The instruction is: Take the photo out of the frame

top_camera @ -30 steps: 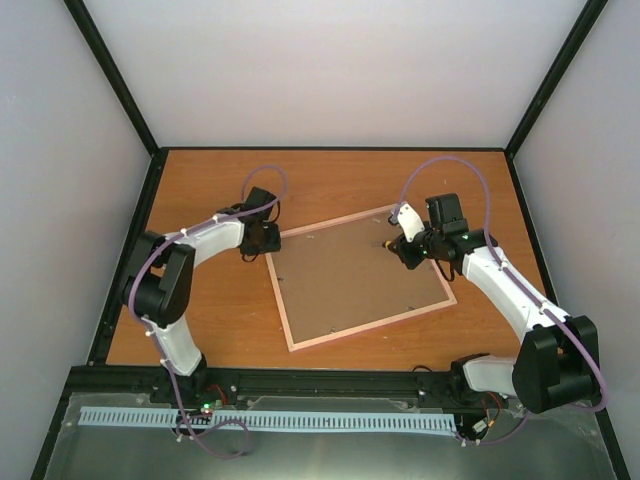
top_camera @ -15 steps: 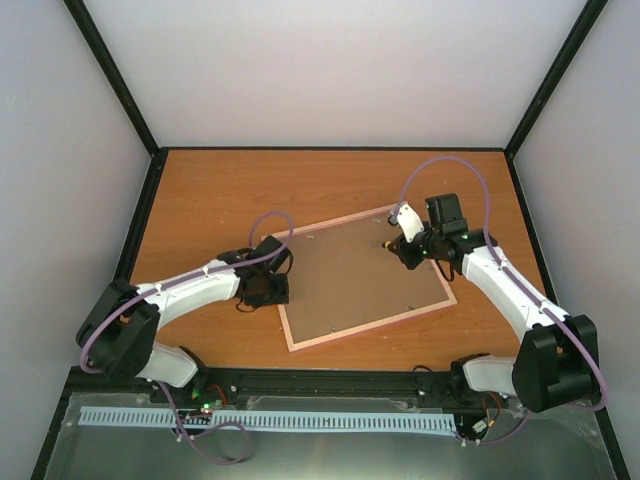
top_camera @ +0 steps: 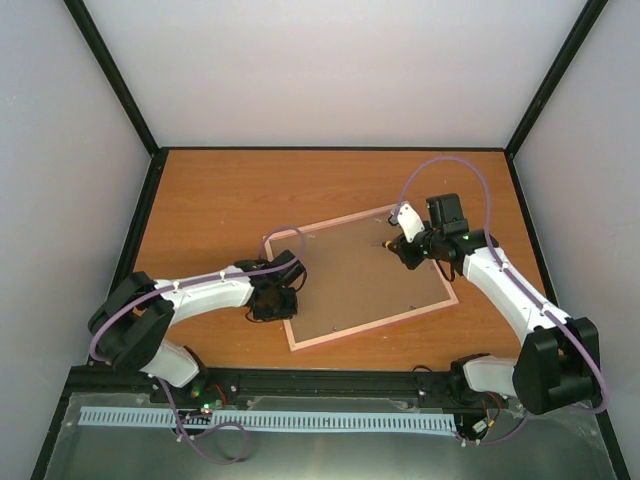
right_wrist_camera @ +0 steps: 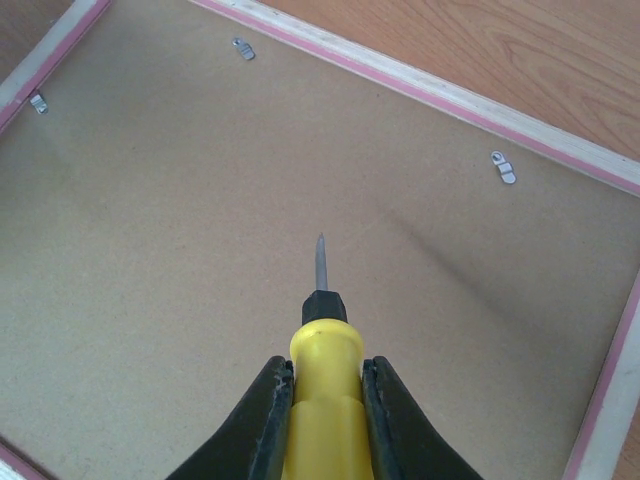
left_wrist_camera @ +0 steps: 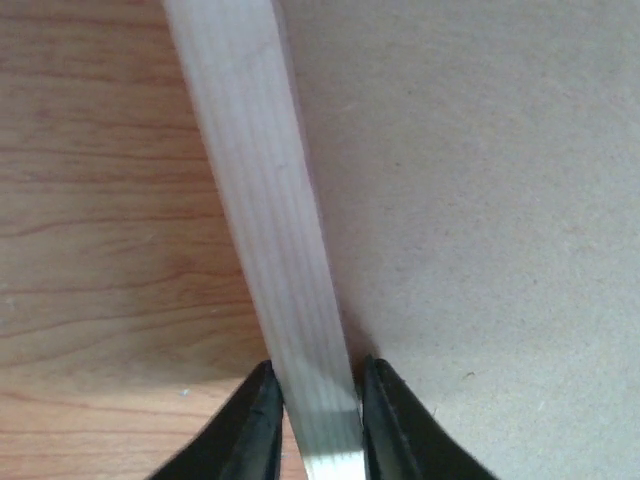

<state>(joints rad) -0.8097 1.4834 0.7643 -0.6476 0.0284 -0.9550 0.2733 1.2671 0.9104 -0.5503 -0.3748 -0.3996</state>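
Frame job: thin pink rectangular wooden picture frame (top_camera: 370, 325) lies face down and skewed in the middle of the orange-brown wooden table (top_camera: 220, 200). Plain brown fibreboard backing board (right_wrist_camera: 200, 250) faces up, pinned by small metal turn clips (right_wrist_camera: 503, 167). Paper photo is hidden, presumably under the board. Left gripper (left_wrist_camera: 318, 370) is clenched across the frame's left rail, near the near-left corner. Right gripper (right_wrist_camera: 326, 365) grasps a yellow-handled screwdriver (right_wrist_camera: 325, 400), its tip over the board's far-right part. Judged: frame is stiff and light, so a rail is the hold. Photo is likely thin, floppy and easily creased, so lift it by an edge once the board is off.
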